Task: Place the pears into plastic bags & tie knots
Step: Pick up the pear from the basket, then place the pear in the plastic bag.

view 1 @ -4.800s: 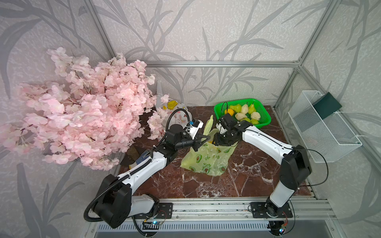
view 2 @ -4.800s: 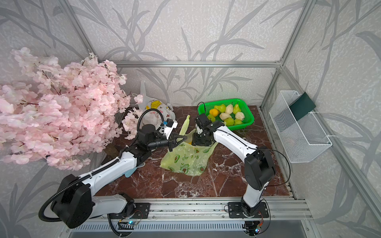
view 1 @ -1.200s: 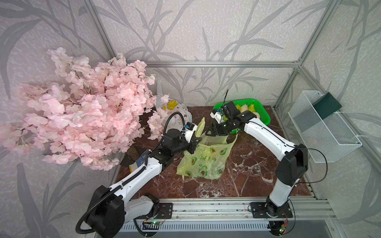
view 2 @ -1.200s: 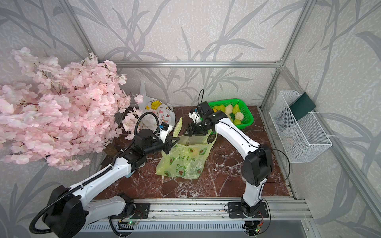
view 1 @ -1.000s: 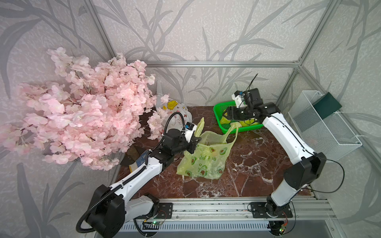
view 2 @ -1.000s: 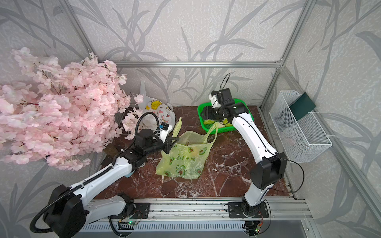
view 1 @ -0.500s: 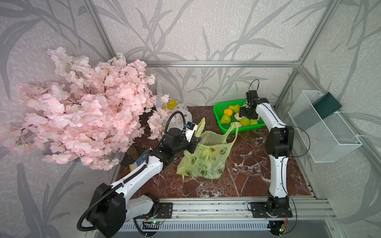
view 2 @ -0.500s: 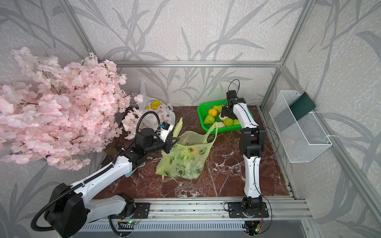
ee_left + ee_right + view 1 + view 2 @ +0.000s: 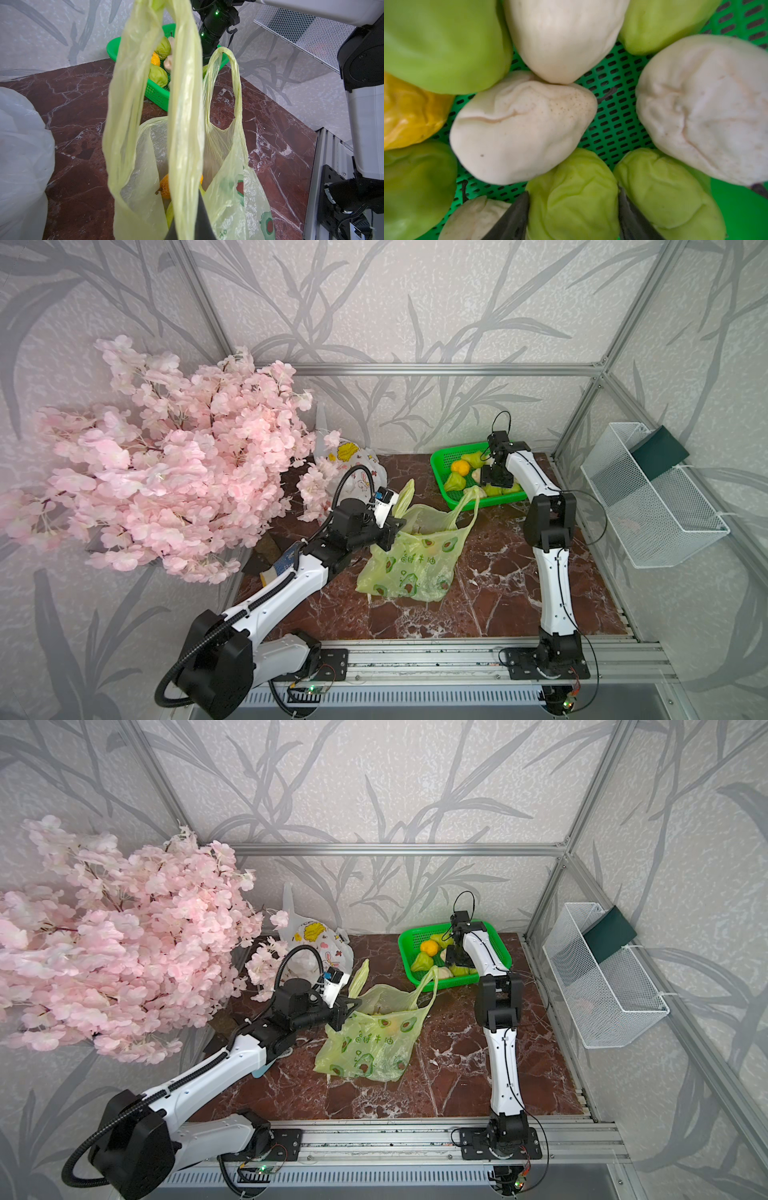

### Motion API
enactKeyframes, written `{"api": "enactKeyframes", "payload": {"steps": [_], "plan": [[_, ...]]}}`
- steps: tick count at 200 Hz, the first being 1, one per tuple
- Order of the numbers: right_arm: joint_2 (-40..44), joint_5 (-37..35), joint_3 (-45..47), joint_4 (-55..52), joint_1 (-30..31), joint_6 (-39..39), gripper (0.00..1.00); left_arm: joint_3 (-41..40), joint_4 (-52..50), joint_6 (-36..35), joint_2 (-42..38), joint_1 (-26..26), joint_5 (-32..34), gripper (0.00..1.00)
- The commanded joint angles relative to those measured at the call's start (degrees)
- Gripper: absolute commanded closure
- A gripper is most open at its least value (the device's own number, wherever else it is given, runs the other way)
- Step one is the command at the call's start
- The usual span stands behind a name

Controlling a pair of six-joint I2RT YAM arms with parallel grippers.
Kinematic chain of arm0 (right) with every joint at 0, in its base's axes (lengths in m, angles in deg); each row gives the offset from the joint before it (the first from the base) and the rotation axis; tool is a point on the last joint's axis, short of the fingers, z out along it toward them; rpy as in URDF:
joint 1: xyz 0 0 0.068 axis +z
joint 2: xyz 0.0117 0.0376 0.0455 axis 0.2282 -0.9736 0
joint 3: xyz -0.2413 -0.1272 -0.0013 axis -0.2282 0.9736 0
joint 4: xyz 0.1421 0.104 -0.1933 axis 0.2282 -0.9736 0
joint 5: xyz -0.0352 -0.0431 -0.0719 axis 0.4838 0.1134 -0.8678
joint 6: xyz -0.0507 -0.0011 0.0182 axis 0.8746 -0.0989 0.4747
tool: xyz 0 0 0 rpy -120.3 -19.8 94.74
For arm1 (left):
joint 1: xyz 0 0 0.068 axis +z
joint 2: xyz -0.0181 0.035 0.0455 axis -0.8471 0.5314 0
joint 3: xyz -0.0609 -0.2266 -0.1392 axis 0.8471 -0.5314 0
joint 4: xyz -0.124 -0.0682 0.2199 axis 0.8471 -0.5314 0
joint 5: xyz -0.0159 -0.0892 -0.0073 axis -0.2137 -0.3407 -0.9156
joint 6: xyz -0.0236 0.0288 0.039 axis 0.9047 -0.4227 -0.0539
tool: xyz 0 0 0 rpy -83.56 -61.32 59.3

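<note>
Left hand (image 9: 390,531): clamped on bag (image 9: 411,568) handle; hold mouth wide.
Right hand (image 9: 573,190): astride green pear (image 9: 573,209), grip unclear; squeeze centred.

walls (image 9: 415,302): grey leaf wallpaper | tabletop (image 9: 498,593): red-brown marble | frame (image 9: 436,369): aluminium | light: even

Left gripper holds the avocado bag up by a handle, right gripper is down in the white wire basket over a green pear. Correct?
Wrong basket. The right gripper is down in the green basket, not the white wire basket on the side wall; the right wrist view shows green mesh under the green pear. The left gripper does hold the avocado bag by a handle.
</note>
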Motion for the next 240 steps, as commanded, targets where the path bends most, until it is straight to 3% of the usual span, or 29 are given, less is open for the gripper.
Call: {"api": "enactKeyframes", "payload": {"steps": [1, 29, 80, 112, 143, 169, 198, 240], "plan": [[0.72, -0.27, 1.15, -2.20, -0.18, 0.25, 0.49, 1.44, 0.23, -1.01, -0.62, 0.25, -0.92, 1.00], [5.63, -0.13, 1.21, -2.39, 0.23, 0.95, 0.64, 1.67, 0.22, -0.92, -0.51, 0.25, -0.96, 1.00], [18.44, 1.64, 4.52, -3.84, 3.50, 2.36, 0.67, 2.26, 0.53, -1.10, -0.33, 0.25, -0.60, 1.00], [33.50, 6.59, 17.21, 2.48, 8.59, 2.89, 0.68, 3.04, 0.21, -1.55, -0.08, 0.19, -0.57, 1.00], [43.60, 10.34, 26.40, 8.13, 17.42, 0.91, 0.68, 3.54, 0.15, -1.49, 0.46, 0.24, -1.00, 1.00], [51.83, 21.27, 42.99, 25.65, 21.78, -9.22, 0.70, 3.48, 0.39, -1.23, 0.56, 0.21, -1.01, 1.00], [52.39, 28.21, 53.19, 39.35, 24.40, -16.74, 0.71, 3.17, 0.92, -0.78, 0.46, 0.20, -1.31, 1.00], [49.65, 36.90, 56.91, 32.85, 27.15, -15.90, 0.72, 3.14, 0.42, -0.77, -0.41, 0.19, -0.59, 1.00]]}}
